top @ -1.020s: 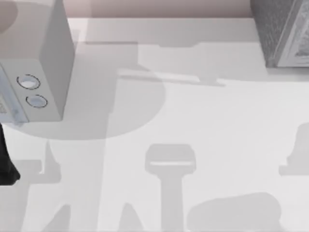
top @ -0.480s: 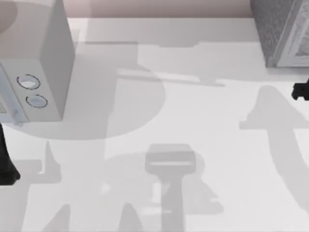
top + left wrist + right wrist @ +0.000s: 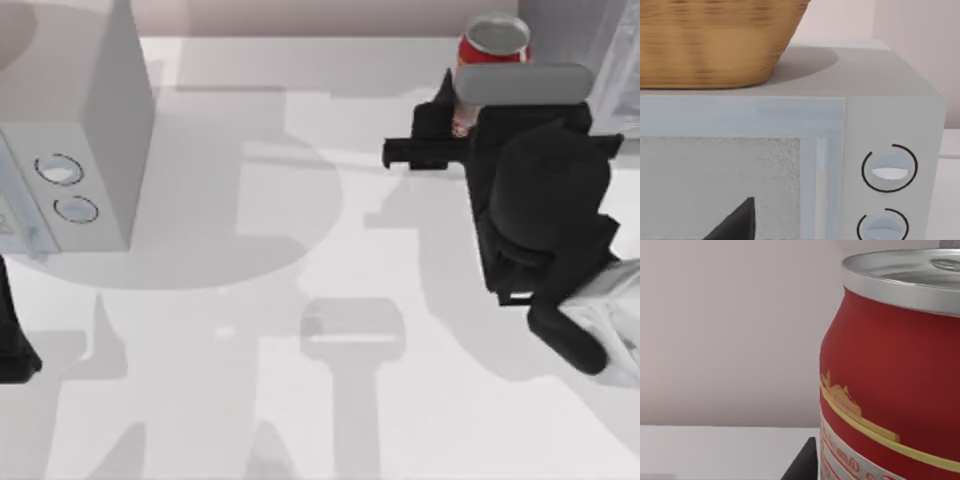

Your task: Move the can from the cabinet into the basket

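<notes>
Basket (image 3: 705, 45) on the dialled box (image 3: 70, 130) at left, can (image 3: 490, 55) far right.

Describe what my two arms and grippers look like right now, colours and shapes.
The right arm is bulky matte black with a rounded housing, a pale grey bar across its wrist and a white segment behind. The right gripper is black and angular. The left arm is a slim black column at the table's left edge.

We list a pale grey box (image 3: 75, 120) with two round dials (image 3: 66, 187), far left on the white table (image 3: 300, 400); pinkish wall (image 3: 730, 330) behind.
</notes>
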You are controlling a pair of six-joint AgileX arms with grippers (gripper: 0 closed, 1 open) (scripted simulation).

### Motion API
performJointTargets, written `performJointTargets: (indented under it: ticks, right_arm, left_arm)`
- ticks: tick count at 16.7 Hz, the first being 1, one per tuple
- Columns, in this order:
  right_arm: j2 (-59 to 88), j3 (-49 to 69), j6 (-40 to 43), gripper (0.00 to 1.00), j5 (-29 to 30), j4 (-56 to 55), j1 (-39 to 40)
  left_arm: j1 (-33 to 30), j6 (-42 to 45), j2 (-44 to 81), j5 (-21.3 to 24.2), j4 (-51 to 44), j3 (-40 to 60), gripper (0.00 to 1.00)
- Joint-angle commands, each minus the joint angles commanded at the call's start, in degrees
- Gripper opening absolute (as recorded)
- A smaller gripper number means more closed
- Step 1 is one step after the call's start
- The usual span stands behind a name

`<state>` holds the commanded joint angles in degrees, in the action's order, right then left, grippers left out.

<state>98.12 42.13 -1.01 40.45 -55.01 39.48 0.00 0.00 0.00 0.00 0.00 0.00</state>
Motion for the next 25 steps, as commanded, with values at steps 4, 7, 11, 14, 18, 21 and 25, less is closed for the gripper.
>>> performJointTargets:
  ticks: [4,7,11,14,18,21,25]
  right_arm:
    - [18.3,8.0,-0.2,0.00,7.6,-10.3,7.3]
    - [29.2,12.7,-0.3,0.00,12.1,-16.5,11.7]
    - [38.8,16.9,-0.4,0.00,16.1,-21.9,15.6]
    - [41.7,18.2,-0.4,0.00,17.3,-23.6,16.8]
    - [41.7,18.2,-0.4,0.00,17.3,-23.6,16.8]
    - [42.5,18.8,-0.4,0.00,16.6,-23.4,16.1]
    - [44.9,22.2,-0.3,0.00,14.8,-22.9,14.2]
  left_arm:
    - [0.0,0.0,0.0,0.0,0.0,0.0,1.00]
    - [0.0,0.0,0.0,0.0,0.0,0.0,1.00]
    - [0.0,0.0,0.0,0.0,0.0,0.0,1.00]
    - [0.0,0.0,0.0,0.0,0.0,0.0,1.00]
    - [0.0,0.0,0.0,0.0,0.0,0.0,1.00]
    - [0.0,0.0,0.0,0.0,0.0,0.0,1.00]
    - [0.0,0.0,0.0,0.0,0.0,0.0,1.00]
